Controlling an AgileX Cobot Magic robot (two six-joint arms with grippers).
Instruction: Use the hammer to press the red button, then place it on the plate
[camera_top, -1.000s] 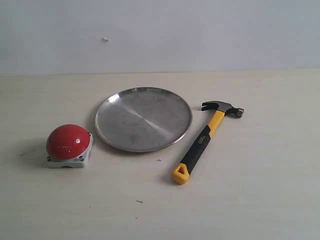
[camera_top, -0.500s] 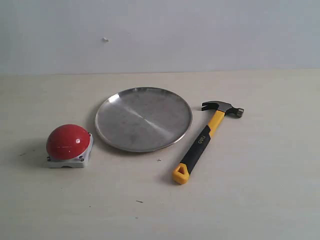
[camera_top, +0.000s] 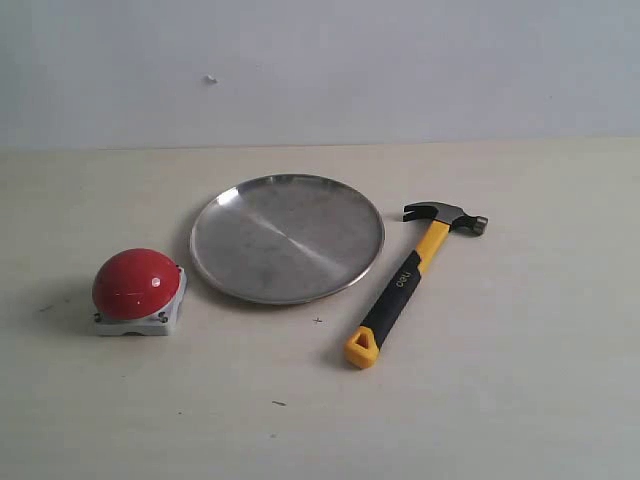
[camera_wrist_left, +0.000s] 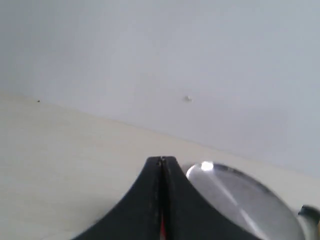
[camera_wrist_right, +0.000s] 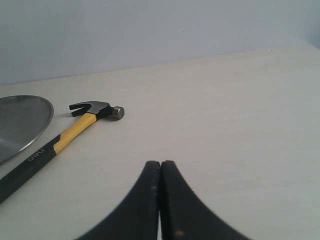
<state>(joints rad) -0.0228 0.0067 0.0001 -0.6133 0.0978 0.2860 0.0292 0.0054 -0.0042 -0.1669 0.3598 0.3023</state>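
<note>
The hammer (camera_top: 400, 285) lies flat on the counter (camera_top: 520, 400), just right of the plate (camera_top: 287, 238) in the exterior view. It is close to the rim but not touching it. Its dark head points toward the wall (camera_top: 400, 60) at the back. The claw faces the plate and the striking face points away from it. The yellow neck runs down into the black handle with white lettering, and the yellow looped end lies nearest the camera. The whole tool slants, with the loop sitting further left than the head.

The plate rests in the middle of the counter with nothing on it, and its brushed surface catches a streak of light. The button (camera_top: 136, 283) sits to the plate's left and a little nearer the camera, close to the rim but apart from it. Its red dome stands on its grey base, with screws showing at the front corners. Hammer and button lie on opposite sides of the plate, well apart.

The left hand (camera_wrist_left: 161, 162) has its two black fingers pressed together, tip to tip, and nothing is pinched between them. Beyond the tips the left wrist view shows part of the plate and the wall. The right hand (camera_wrist_right: 160, 165) is likewise pressed together and empty. In the right wrist view the hammer's head and neck lie on the counter beyond the fingers, apart from them, with the edge of the plate beside the handle.
</note>
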